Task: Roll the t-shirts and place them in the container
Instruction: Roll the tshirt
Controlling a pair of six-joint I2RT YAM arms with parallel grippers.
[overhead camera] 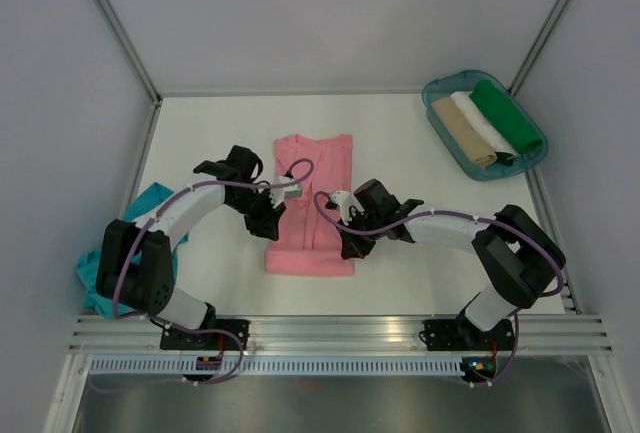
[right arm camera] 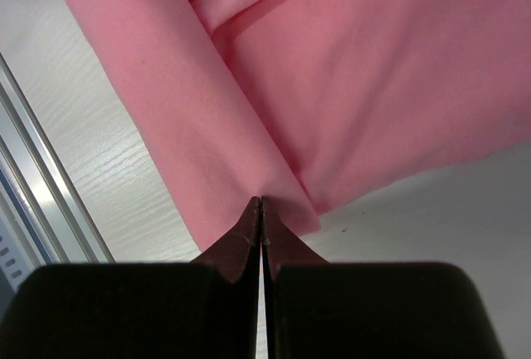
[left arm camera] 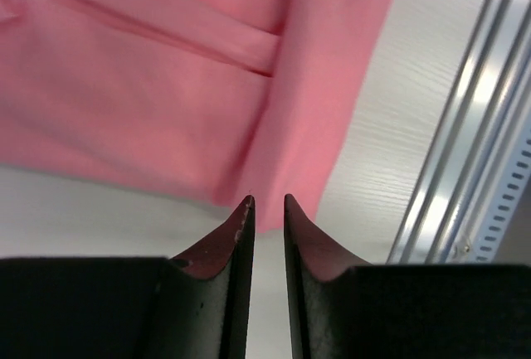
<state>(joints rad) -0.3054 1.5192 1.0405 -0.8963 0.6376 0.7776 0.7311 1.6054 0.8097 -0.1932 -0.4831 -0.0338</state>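
Salmon-pink t-shirt (overhead camera: 312, 203) lies mid-table, folded into a narrow strip. Its long axis runs near-to-far, w/ the near hem toward the arm bases. Both arms work its near end: left gripper (overhead camera: 268, 219) at the left edge, right gripper (overhead camera: 347, 245) at the right edge. So the strip sits btwn them and stretches away to the far side. Neither arm is clearly nearer. My read: the roll has to carry on from the near hem and travel far-ward, both corners moving together.

Right gripper: fingers pressed tight together at the near-right corner. A ridge of cloth runs straight into the tips, so it looks nipped.

Left gripper: fingers a narrow gap apart, w/ the near-left corner lying on the table below the tips. It's not caught.

The cloth is soft and layered, folded-in edges showing on top. Its near end is turned over into a band, roll already begun.

Teal-blue t-shirt (overhead camera: 97, 275) is crumpled at the table's left edge by the left arm, well apart from the pink one. Blue-green tray (overhead camera: 436, 121) at far right holds three cloth rolls (overhead camera: 485, 125).
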